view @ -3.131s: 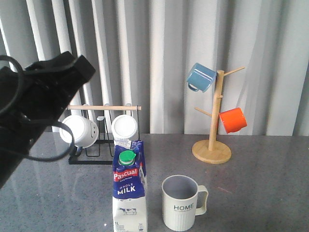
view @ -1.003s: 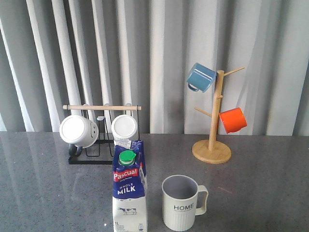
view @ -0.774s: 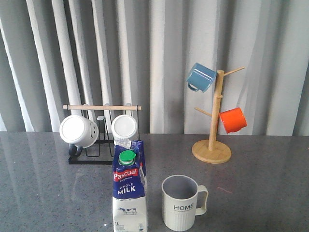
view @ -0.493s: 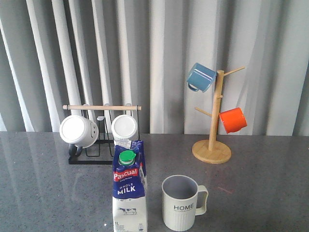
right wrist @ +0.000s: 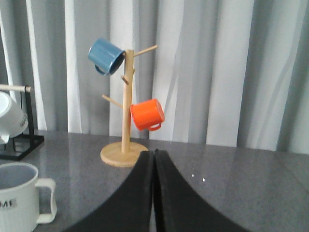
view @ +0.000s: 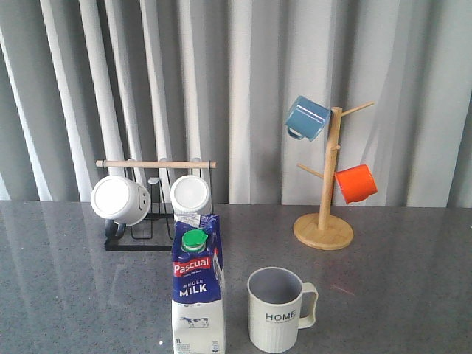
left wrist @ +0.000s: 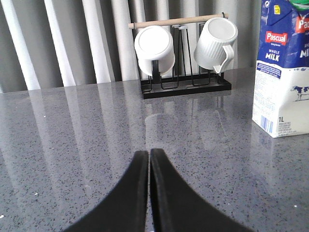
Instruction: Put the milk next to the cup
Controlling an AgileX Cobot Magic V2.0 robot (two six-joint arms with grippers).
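Observation:
The milk carton [view: 198, 291] stands upright near the front of the grey table, blue on top, white below, with a green cap. The cream ribbed "HOME" cup [view: 276, 308] stands just to its right, a small gap between them, handle to the right. The milk also shows in the left wrist view [left wrist: 285, 72], and the cup in the right wrist view [right wrist: 19, 200]. My left gripper [left wrist: 148, 152] is shut and empty, low over the table, well apart from the milk. My right gripper [right wrist: 154, 153] is shut and empty. Neither arm shows in the front view.
A black wire rack [view: 151, 225] with a wooden bar holds two white mugs [view: 120, 200] behind the milk. A wooden mug tree [view: 324, 221] at the back right carries a blue mug [view: 307, 118] and an orange mug [view: 355, 184]. A grey curtain hangs behind the table.
The left arm, which filled the left of the front view 3.1 s ago, has withdrawn out of that view. Nothing on the table has moved in the last second.

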